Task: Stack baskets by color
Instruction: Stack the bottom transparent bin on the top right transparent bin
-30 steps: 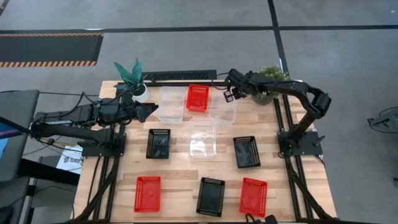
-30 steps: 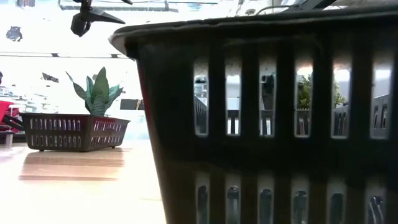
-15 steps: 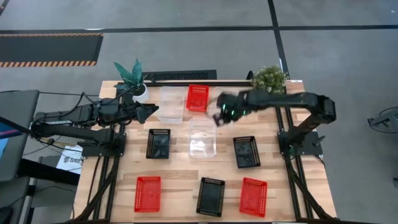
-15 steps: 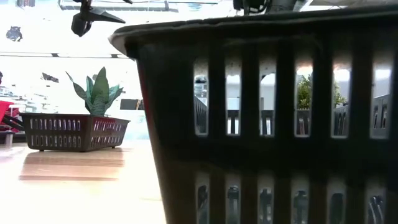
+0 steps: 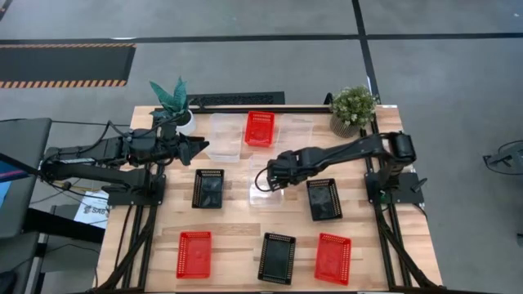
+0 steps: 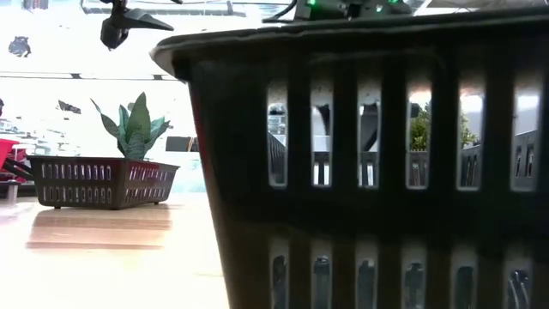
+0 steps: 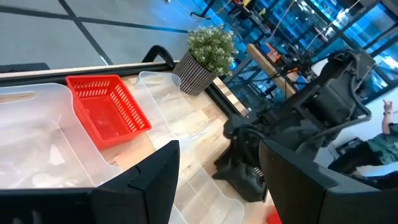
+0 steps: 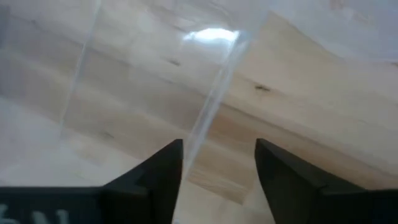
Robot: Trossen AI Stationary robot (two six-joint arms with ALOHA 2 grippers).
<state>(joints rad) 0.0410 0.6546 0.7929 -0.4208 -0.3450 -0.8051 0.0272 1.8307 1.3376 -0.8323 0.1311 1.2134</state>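
Clear basket [image 5: 265, 184] lies at the middle of the table [image 5: 237, 234], with the right end effector [image 5: 263, 181] lowered over it, its fingers [image 8: 152, 180] spread to either side of the basket's wall. Two more clear baskets [image 5: 225, 135] flank a red basket [image 5: 260, 128] at the far edge. Black baskets [image 5: 207, 188] and red ones sit nearer. The left end effector [image 5: 198, 147], fingers spread, hovers beside the far-left clear basket.

Three red baskets [image 5: 260, 128], three black [image 5: 208, 189], three clear [image 5: 225, 135], two plants [image 5: 353, 104].
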